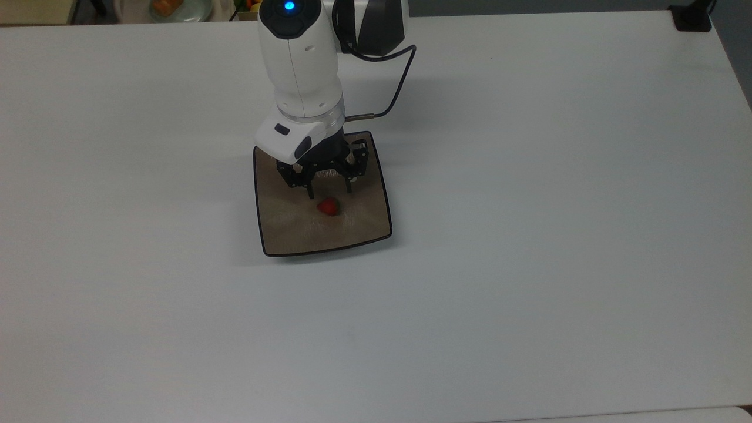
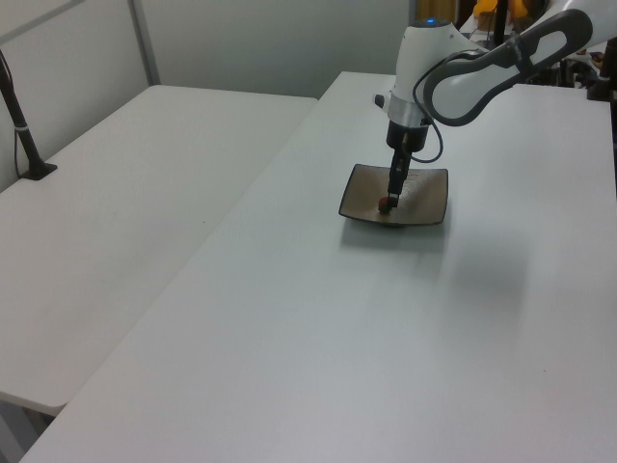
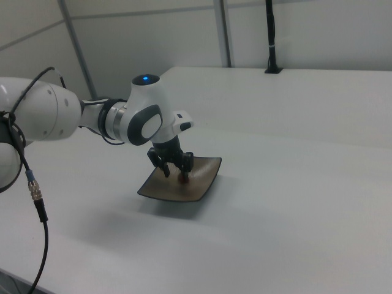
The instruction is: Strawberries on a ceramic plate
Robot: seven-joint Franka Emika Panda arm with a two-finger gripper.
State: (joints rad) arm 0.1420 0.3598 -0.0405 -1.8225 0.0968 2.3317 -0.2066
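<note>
The strawberry [image 1: 329, 205] lay on the square brown plate [image 1: 282, 235] on the white surface [image 1: 529, 235]; the gripper [image 1: 329, 192] hovered just above it, fingers [image 1: 309, 191] released and spread.
</note>
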